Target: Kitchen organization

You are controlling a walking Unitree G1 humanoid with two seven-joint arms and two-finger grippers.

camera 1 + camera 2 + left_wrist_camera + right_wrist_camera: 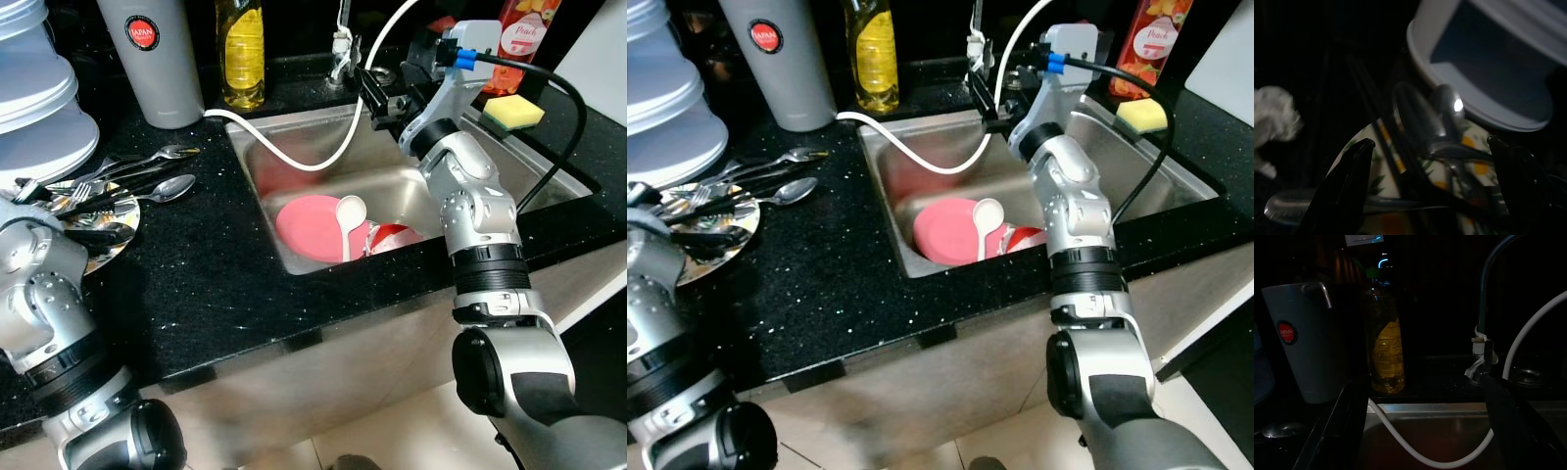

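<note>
My left gripper [1430, 143] is open and held low over a flower-patterned plate [116, 233] at the counter's left edge. Metal spoons and forks [137, 181] lie across that plate, and some sit between the fingers [1354, 166] in the left wrist view. In the steel sink [323, 127] lies a pink plate [306, 230] with a white spoon [349, 217] on it and a red-and-white item [397, 236] beside it. My right gripper [378, 98] hangs open over the back of the sink near the tap [1484, 298], holding nothing.
A white hose [294, 157] loops past the tap and over the sink. A grey jug [152, 59] and an oil bottle [241, 54] stand behind the sink. Stacked white containers [34, 108] are at far left. A sponge [512, 113] and a red bottle [519, 29] are at right.
</note>
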